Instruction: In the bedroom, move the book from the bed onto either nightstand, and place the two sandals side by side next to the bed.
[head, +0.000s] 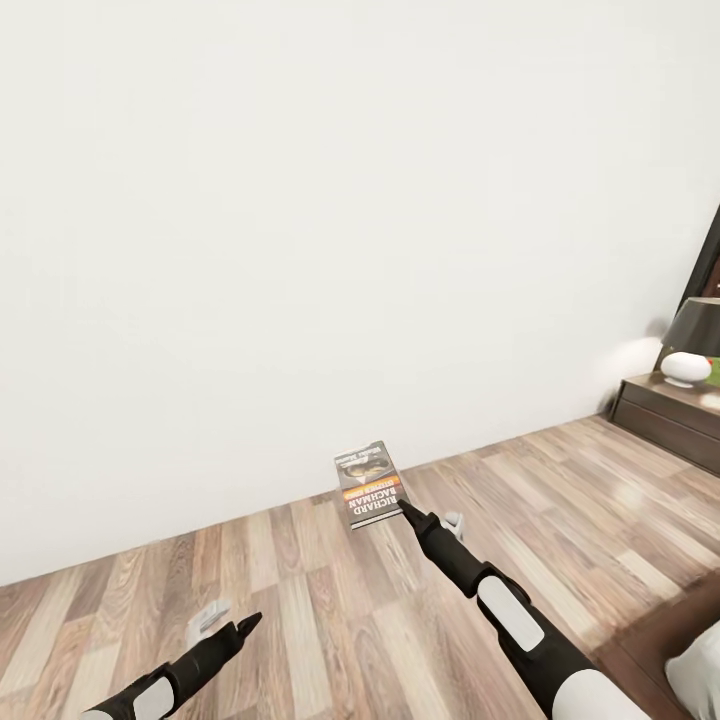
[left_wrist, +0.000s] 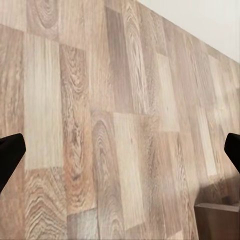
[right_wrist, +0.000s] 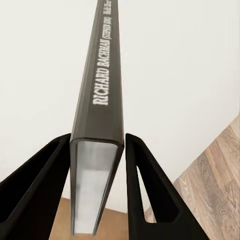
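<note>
Now: right gripper (head: 402, 507) fingers (right_wrist: 142, 190) clamped on thick dark-grey hardcover book (head: 367, 485) above wood-plank floor (head: 330, 610) | left gripper (head: 250, 622) fingers (left_wrist: 10, 150) apart | dark-brown nightstand (head: 668, 418) beside white wall (head: 300, 220)

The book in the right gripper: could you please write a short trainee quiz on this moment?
1. True or false: the right gripper is shut on the book.
2. Which name is printed on the book's spine?
3. The nightstand bears: A) a lamp B) a sandal C) a mug.

Key: 1 true; 2 Richard Bachman; 3 A.
</note>
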